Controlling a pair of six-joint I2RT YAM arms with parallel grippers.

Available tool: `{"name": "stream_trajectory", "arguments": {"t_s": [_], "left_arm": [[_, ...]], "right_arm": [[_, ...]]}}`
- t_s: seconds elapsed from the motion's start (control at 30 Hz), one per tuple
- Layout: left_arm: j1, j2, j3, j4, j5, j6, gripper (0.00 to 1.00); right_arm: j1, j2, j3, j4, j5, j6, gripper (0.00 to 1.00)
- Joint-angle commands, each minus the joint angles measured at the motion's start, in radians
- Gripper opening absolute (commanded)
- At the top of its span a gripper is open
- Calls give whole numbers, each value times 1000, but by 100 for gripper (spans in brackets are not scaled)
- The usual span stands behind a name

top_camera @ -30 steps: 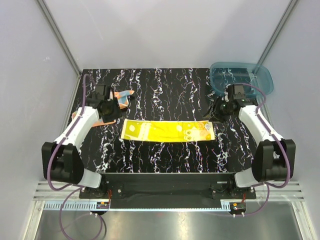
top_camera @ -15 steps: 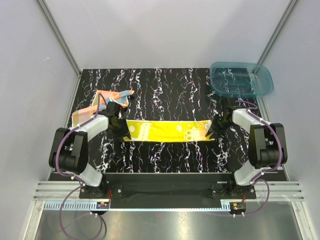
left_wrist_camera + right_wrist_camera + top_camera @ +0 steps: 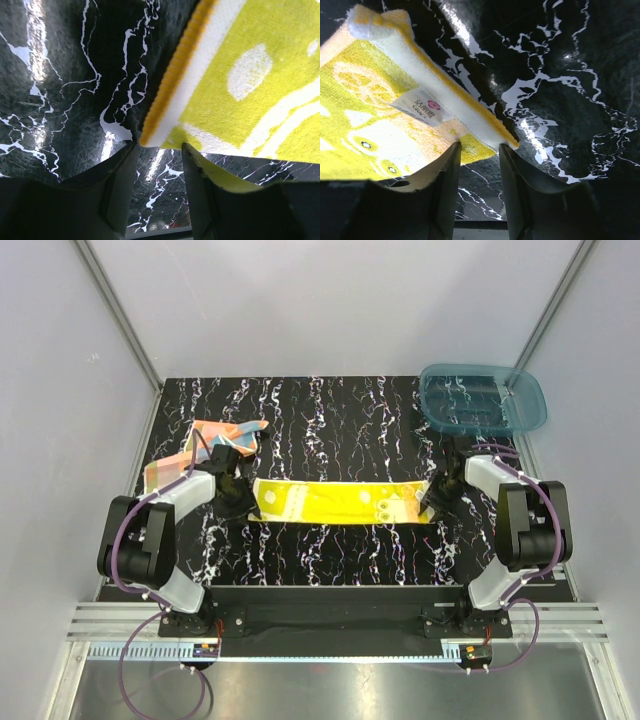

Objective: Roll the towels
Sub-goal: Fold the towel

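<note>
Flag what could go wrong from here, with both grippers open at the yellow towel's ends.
1. The left gripper and right gripper straddle only the very corners of the yellow towel. Closing may pinch just the hem, which could slip.
2. The left arm passes over the edge of the orange towel, so rolling could drag it.

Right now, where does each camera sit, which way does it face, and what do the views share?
Top external: high behind the robot, looking down on the table, left arm, right arm, orange towel, teal bin.
Left wrist: on the left arm, facing down past the open left gripper at one yellow towel corner.
Right wrist: same, past the open right gripper at the towel's labelled end.
Shared: all three show the yellow towel.
</note>
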Motion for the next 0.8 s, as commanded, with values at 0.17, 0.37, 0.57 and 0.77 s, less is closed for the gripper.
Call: {"name": "stream_trajectory", "arguments": {"t_s": [0.17, 0.37, 0.57, 0.77], "left_arm": [[31, 34, -39, 47, -48, -6, 47], [57, 16, -47, 46, -68, -20, 47], [59, -14, -21, 21, -83, -14, 46], [45, -218, 41, -20, -134, 30, 46]], "right_arm": [[-6, 14, 39, -34, 113, -4, 49], [-6, -31, 146, -100, 118, -49, 66], [-8, -139, 235, -159, 100, -64, 81], [-20, -302, 174, -180, 212, -44, 89]]}}
